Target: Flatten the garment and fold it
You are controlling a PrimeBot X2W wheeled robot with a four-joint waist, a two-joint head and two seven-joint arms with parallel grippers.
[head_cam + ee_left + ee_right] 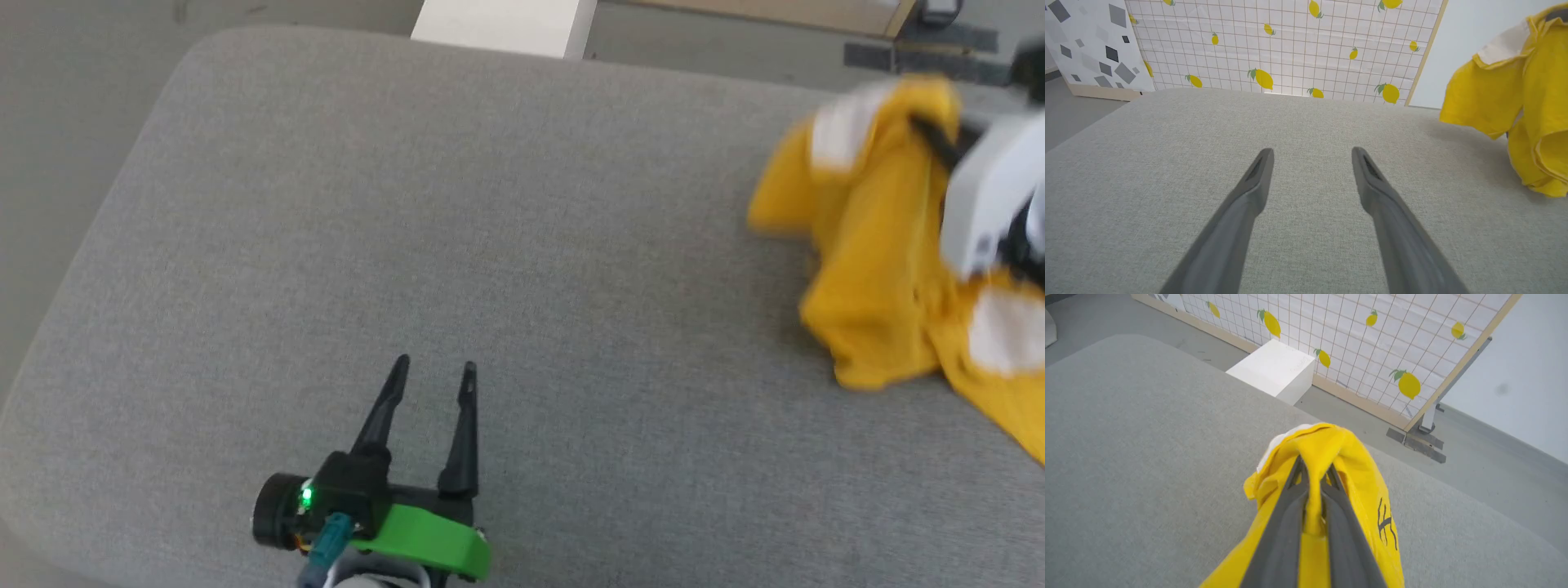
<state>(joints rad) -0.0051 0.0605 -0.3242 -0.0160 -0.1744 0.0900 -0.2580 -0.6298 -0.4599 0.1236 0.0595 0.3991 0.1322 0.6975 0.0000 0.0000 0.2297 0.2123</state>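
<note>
The yellow garment point(873, 245) hangs bunched at the right of the grey cushioned surface point(490, 245), lifted at its top with its lower folds trailing on the surface. White patches show on the blurred cloth. My right gripper point(1315, 467) is shut on a fold of the garment point(1331, 449), the cloth draping over both fingers, and dark stripes show on its right side. My left gripper point(433, 369) stands open low over the bare surface at the lower middle, far left of the garment. From the left wrist view the garment point(1523, 102) hangs at the right edge.
A white box point(1274, 369) stands on the floor beyond the surface's far edge. Behind it is a grid-patterned screen with lemons point(1355, 347) on a wooden frame with a metal foot point(1419, 435). A second panel with grey shapes point(1090, 45) stands to the left.
</note>
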